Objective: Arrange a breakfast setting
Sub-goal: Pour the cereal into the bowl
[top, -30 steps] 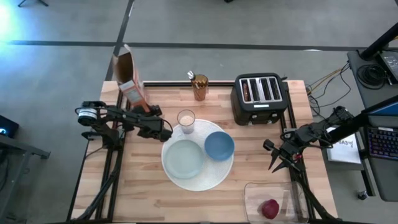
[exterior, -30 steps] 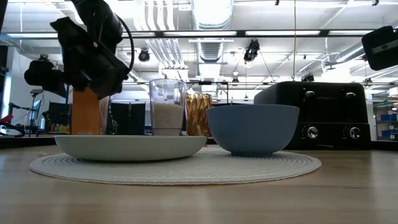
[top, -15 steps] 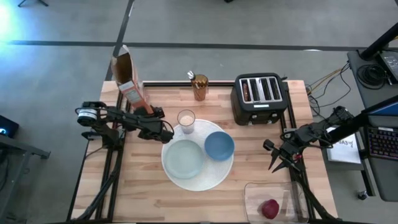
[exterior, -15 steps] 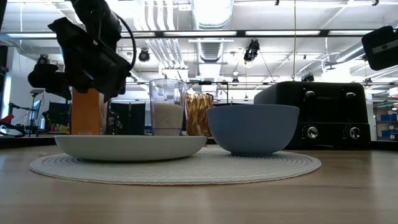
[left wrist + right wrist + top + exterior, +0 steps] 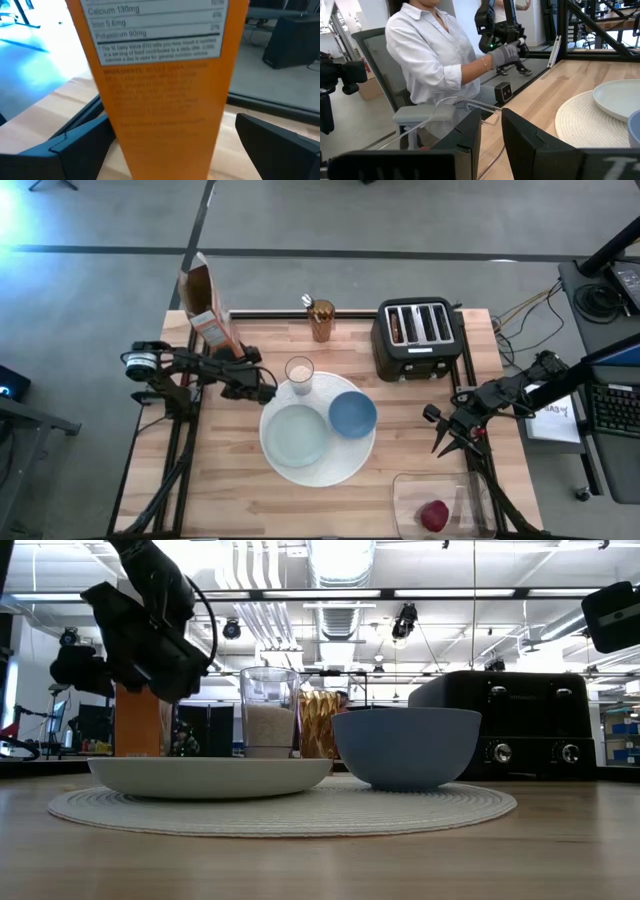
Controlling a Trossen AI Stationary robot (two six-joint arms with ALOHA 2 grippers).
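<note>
Orange cereal box (image 5: pixel 165 85) stands upright right between the left end effector's (image 5: pixel 262 388) wide-spread fingers, while the milk glass (image 5: pixel 299 373) sits just beside it on the bench (image 5: pixel 240 480).

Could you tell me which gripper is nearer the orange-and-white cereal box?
Left. The left gripper sits right beside the orange-and-white cereal box; the right gripper waits across the table.

Around the large plate (image 5: pixel 322 462): on it, smaller plate (image 5: pixel 296 434) left, bowl (image 5: pixel 352 414) right; behind, milk glass (image 5: pixel 299 373); farther behind-right, toaster (image 5: pixel 417 338); behind-left, cereal box (image 5: pixel 207 307).
</note>
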